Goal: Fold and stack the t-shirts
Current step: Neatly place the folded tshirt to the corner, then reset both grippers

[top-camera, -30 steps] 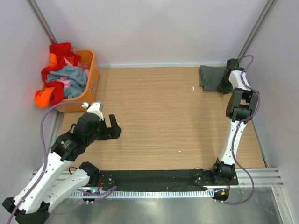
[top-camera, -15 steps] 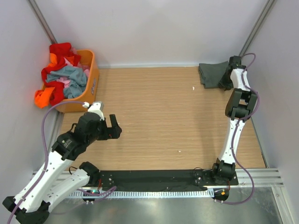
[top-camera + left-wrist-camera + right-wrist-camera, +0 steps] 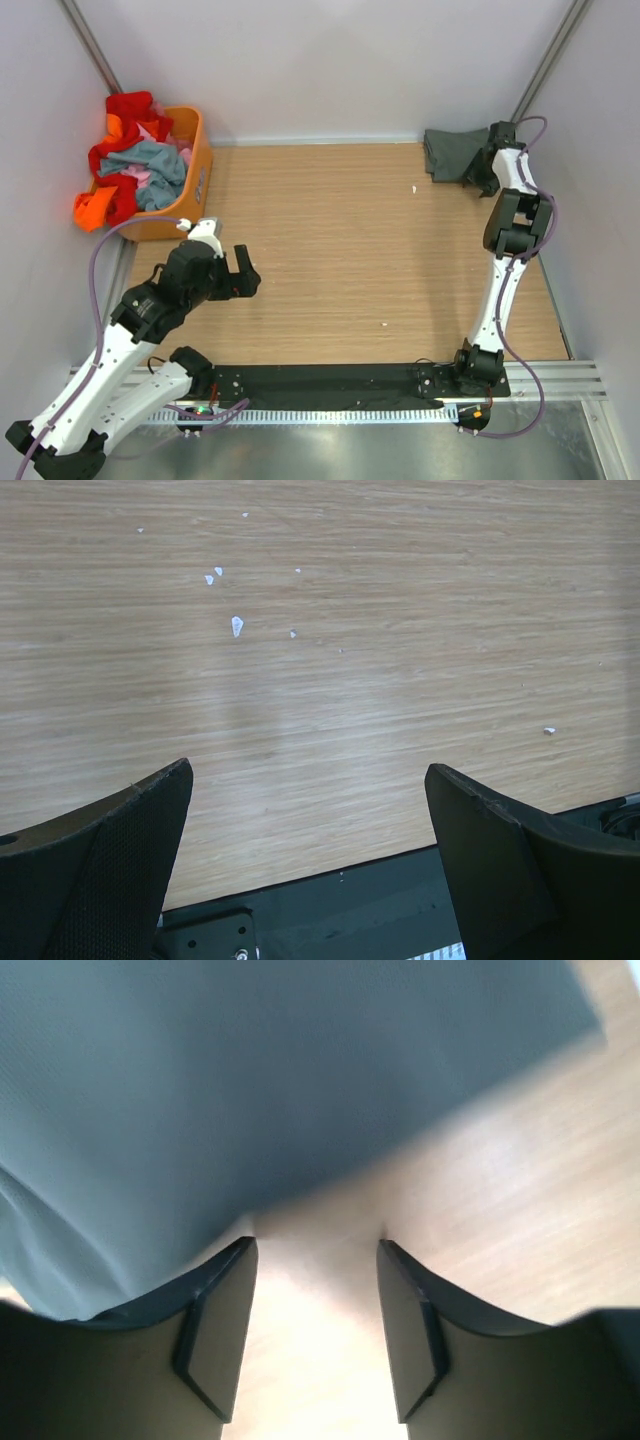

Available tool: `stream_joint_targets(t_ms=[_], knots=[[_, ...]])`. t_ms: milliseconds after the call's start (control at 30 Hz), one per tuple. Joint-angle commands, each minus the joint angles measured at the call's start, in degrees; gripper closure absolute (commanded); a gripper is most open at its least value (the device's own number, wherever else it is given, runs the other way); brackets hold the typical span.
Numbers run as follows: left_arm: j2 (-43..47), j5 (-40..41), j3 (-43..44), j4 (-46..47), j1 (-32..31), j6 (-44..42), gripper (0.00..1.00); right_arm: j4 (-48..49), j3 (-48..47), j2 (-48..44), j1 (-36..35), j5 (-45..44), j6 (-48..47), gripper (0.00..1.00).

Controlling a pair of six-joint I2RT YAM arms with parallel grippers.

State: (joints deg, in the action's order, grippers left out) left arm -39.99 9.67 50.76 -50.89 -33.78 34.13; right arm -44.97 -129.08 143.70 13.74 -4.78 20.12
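Observation:
A folded dark grey t-shirt (image 3: 447, 153) lies flat at the table's far right corner. My right gripper (image 3: 477, 172) sits at its right edge. In the right wrist view the grey cloth (image 3: 250, 1070) fills the area just past the fingertips. That gripper (image 3: 318, 1245) is open, with only bare wood between its jaws. Red (image 3: 130, 108), blue-grey (image 3: 150, 160), pink (image 3: 135, 180) and orange (image 3: 90, 208) t-shirts are heaped in the basket at far left. My left gripper (image 3: 243, 272) (image 3: 308, 770) hangs wide open and empty over the near-left tabletop.
The orange plastic basket (image 3: 196, 180) stands at the far left corner against the wall. Walls close in the wooden table (image 3: 340, 230) on three sides. Small white specks (image 3: 237, 626) dot the wood. A black base rail (image 3: 330, 910) runs along the near edge.
My right gripper has slid the grey t-shirt a little toward the far corner and its jaws have spread apart off the cloth. The left arm has not moved.

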Motion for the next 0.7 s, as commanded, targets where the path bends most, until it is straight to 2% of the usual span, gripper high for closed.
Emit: stream_joint_targets(t_ms=[0, 33, 67, 133, 167, 300, 333, 400, 433, 533, 567, 667], knots=[[1.1, 1.1, 0.4, 1.0, 0.0, 0.3, 0.01, -0.6, 12.7, -12.8, 0.0, -0.6, 0.4, 0.39], [1.3, 1.6, 0.4, 1.1, 0.0, 0.3, 0.00, 0.8, 22.4, -16.7, 0.1, -1.0, 0.6, 0.38], [1.7, 1.8, 0.4, 1.1, 0.0, 0.3, 0.00, 2.4, 26.7, -25.7, -0.1, -1.3, 1.3, 0.37], [2.2, 2.0, 0.5, 1.1, 0.1, 0.3, 0.00, 5.9, 36.4, -33.6, -1.3, -0.7, 1.2, 0.33], [2.4, 1.9, 0.6, 1.2, 0.1, 0.2, 0.00, 5.9, 38.4, -41.5, -2.2, -1.0, 1.3, 0.32], [3.8, 2.2, 0.8, 2.3, 0.2, -0.5, 0.00, 6.9, 46.6, -58.5, -11.3, -2.2, 0.9, 0.27], [4.6, 2.5, 0.8, 2.6, 0.2, -0.7, 0.00, 7.9, 50.6, -61.5, -17.7, -2.3, 0.8, 0.25], [5.8, 4.6, 1.0, 3.9, 0.2, -1.3, 0.00, 11.3, 55.1, -69.8, -22.9, -0.6, 3.4, 0.22], [6.8, 6.0, 1.0, 4.2, 0.2, -1.7, 0.00, 13.0, 60.7, -72.0, -25.8, 6.0, 4.6, 0.21], [9.4, 13.9, 0.9, 5.7, 0.2, -2.6, 0.00, 22.3, 73.9, -83.0, -29.2, 14.1, 11.1, 0.18], [10.1, 18.8, 0.8, 5.9, 0.2, -2.4, 0.00, 25.7, 76.7, -85.5, -29.8, 15.3, 12.3, 0.17], [12.9, 24.5, 1.4, 7.4, 0.2, -3.4, 0.00, 25.5, 82.7, -93.6, -31.3, 15.6, 14.2, 0.14]])
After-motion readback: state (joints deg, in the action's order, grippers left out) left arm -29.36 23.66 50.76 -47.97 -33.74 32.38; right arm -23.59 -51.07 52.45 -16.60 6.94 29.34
